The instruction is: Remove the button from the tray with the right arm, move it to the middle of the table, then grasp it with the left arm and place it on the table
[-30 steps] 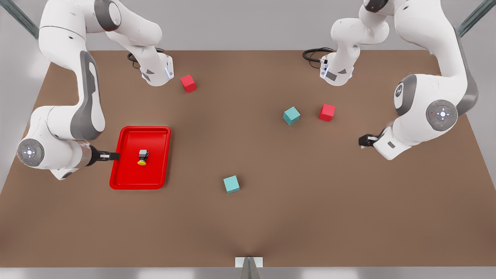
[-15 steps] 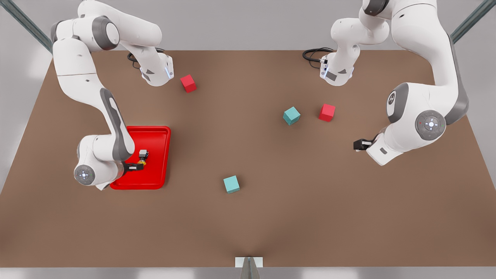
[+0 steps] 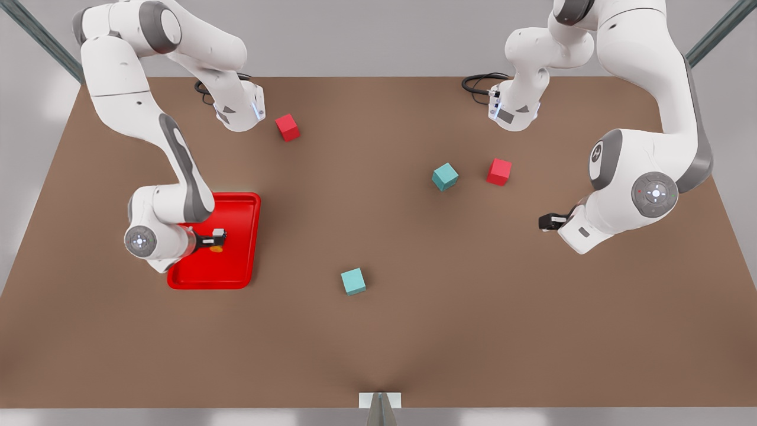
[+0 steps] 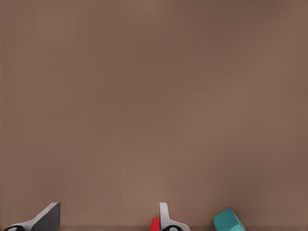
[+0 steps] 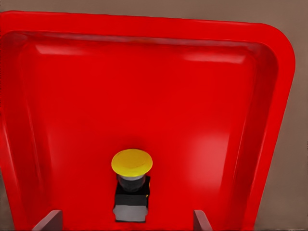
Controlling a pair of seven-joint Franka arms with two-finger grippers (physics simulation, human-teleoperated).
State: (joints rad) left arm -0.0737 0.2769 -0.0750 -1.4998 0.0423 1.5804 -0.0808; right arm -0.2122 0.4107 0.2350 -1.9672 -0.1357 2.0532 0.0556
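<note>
On the brown worktop [image 3: 378,331] the right gripper [image 5: 122,222] hangs above the tray [image 5: 269,120] — fingers [image 5: 48,222] wide, astride the button [image 5: 131,185]; the left gripper [image 3: 545,222], far from the tray, also spread.

Loose cubes and cabling noted on the worktop.

Two red cubes are recorded: one [image 3: 287,127] towards the far edge, one [image 3: 499,171] just beside a teal cube [image 3: 445,176]. A second teal cube [image 3: 353,281] is seen alone nearer the front edge. Coiled black cable [image 3: 478,82] is observed at the far edge.
</note>
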